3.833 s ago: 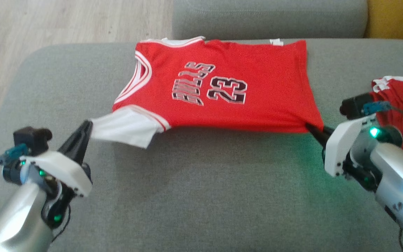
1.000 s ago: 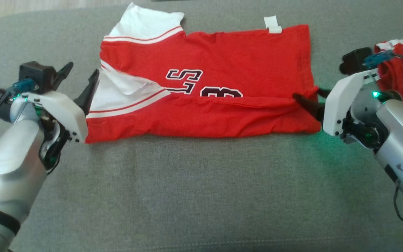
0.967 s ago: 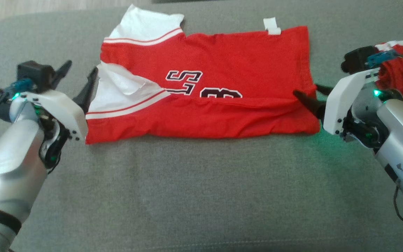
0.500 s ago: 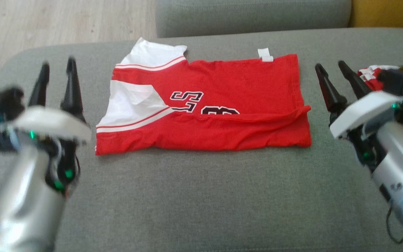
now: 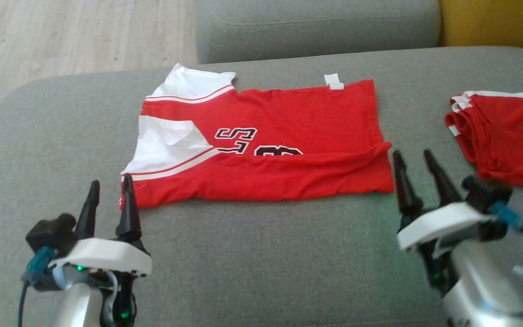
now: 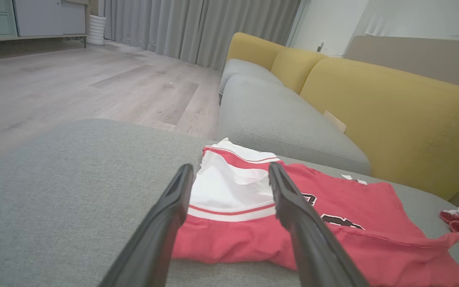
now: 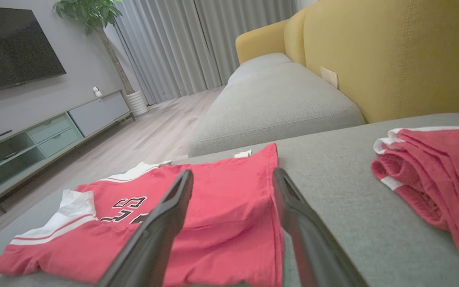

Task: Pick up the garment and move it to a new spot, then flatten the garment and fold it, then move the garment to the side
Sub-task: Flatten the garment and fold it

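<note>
Left gripper (image 5: 110,181) and right gripper (image 5: 411,154): both spread wide, empty, touching nothing. A few seconds back each pinched one end of the jersey's near edge, left at the white sleeve, right at the hem corner. Both have now let go and drawn back toward the robot.

Jersey (image 5: 288,118) lies mid-cushion (image 5: 261,263). Its near long edge is turned up over the front, so only the tops of the lettering and number show. Reads as the first lengthwise fold laid down and released cleanly. The fold line runs slightly uneven, with a loose lip at the hem end. One white sleeve lies across the collar end; the other pokes out past the far edge.

Left fingers point at the near sleeve corner, just short of it. Right fingers sit just beside the hem corner, over bare cushion.

Around:
- red pile (image 5: 502,131) at right, near the right gripper, apart from the jersey
- wood floor (image 5: 61,36) beyond
- yellow backrest (image 5: 493,22) far right

Nothing lies between grippers and jersey. Likely snag: the pile crowds the right side for the final move.
</note>
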